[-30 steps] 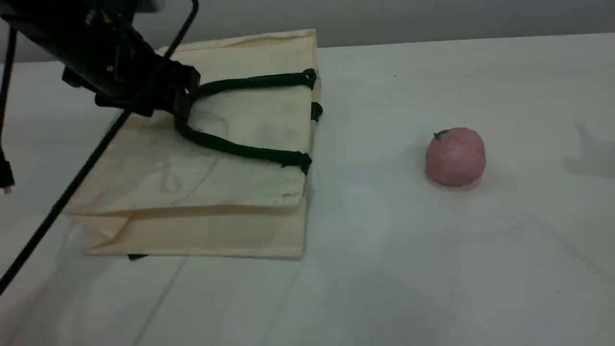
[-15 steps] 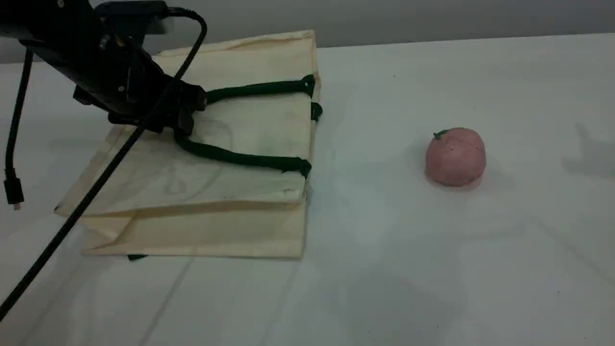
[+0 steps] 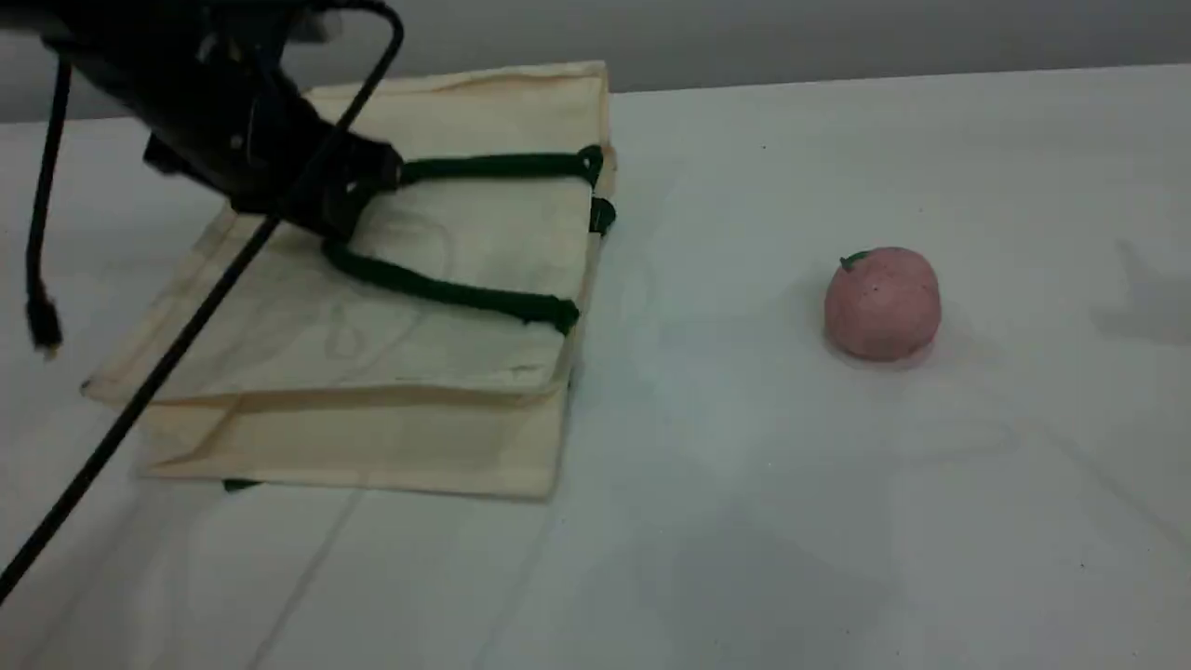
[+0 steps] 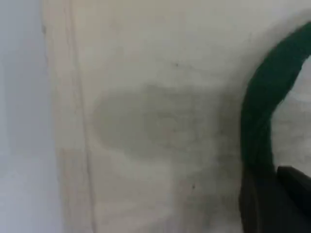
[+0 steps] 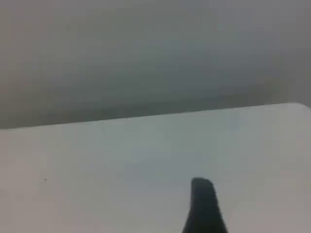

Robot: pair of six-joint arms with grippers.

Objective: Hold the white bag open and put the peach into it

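The white bag (image 3: 400, 316) lies flat on the left of the table, its mouth facing right toward the peach (image 3: 881, 302), which sits alone further right. My left gripper (image 3: 361, 184) is at the bend of the bag's dark green rope handle (image 3: 447, 291) and is shut on it; the rope runs taut from the jaws. In the left wrist view the handle (image 4: 265, 107) curves into the dark fingertip (image 4: 272, 204) over cream fabric (image 4: 146, 121). The right wrist view shows only one dark fingertip (image 5: 204, 204) above bare table, so its opening is unclear.
A black cable (image 3: 140, 391) slants from the left arm across the bag's left side to the front left edge. A loose plug (image 3: 42, 321) dangles at far left. The white table (image 3: 744, 484) stretches between bag and peach.
The left gripper closed on the handle's bend and pulled up and left. The handle went taut and the bag slid a little to the left. The peach stayed put.
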